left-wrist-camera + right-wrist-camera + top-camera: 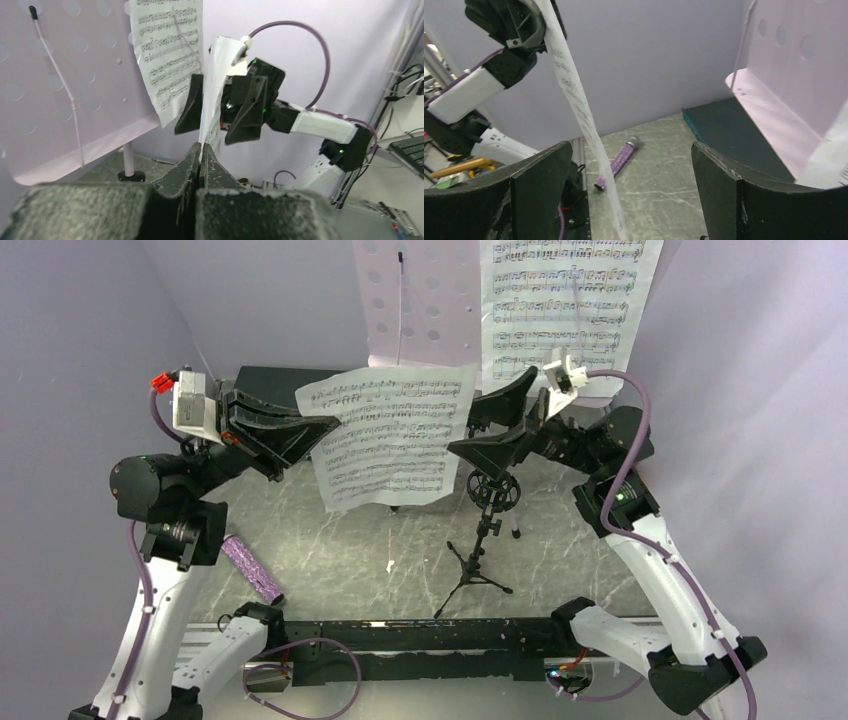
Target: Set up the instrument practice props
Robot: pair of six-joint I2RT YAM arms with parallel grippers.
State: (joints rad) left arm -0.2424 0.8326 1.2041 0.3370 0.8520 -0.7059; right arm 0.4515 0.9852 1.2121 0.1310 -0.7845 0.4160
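Observation:
My left gripper is shut on the left edge of a white sheet-music page and holds it in the air in front of the pale lilac music stand. In the left wrist view the page rises edge-on from my shut jaws. My right gripper is open, its fingers on either side of the page's right edge; the page hangs between them, nearer the left finger. A second page rests on the stand's right half. The black tripod mic stand stands mid-table. The glittery purple microphone lies at the left.
A flat dark box lies under the music stand at the back. The stand's pole and foot show in the left wrist view. A black rail runs along the table's near edge between the arm bases.

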